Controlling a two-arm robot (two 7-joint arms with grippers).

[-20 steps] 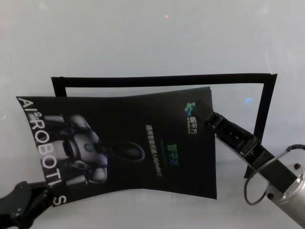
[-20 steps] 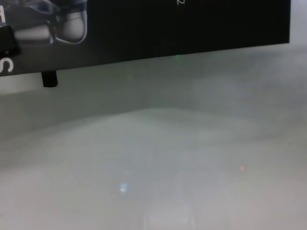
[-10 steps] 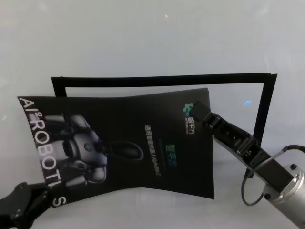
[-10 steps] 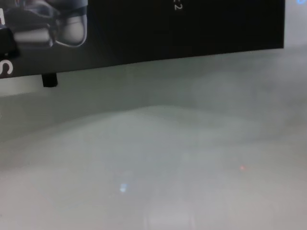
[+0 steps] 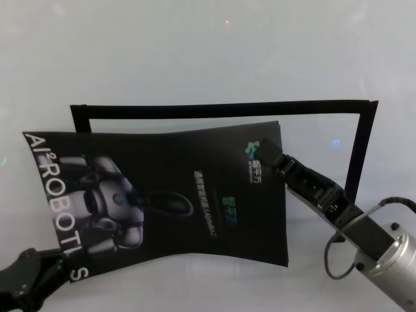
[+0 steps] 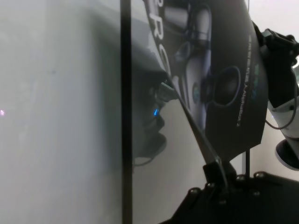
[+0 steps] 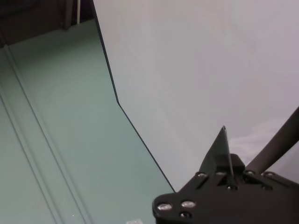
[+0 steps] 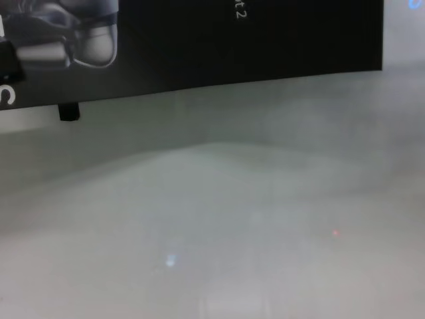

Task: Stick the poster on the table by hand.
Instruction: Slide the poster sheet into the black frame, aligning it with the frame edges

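The poster (image 5: 182,195), a black glossy sheet with white letters and a grey robot picture, hangs bowed above the pale table (image 5: 195,58). My left gripper (image 5: 62,266) is shut on its near left corner by the letter S. In the left wrist view the left gripper (image 6: 217,170) pinches the sheet's (image 6: 224,79) edge. My right gripper (image 5: 278,159) is shut on the poster's right edge near the top corner. In the right wrist view the right gripper (image 7: 224,149) grips a thin dark edge. The chest view has the poster's (image 8: 265,40) lower edge above the table (image 8: 232,219).
A thin black rectangular outline (image 5: 221,108) lies on the table behind and to the right of the poster. A short black post (image 8: 68,111) shows under the sheet's lower edge in the chest view. The right arm's silver wrist (image 5: 390,260) sits at the near right.
The right gripper has shifted a little to the left, taking the poster's right edge with it. The left gripper has kept its hold and place.
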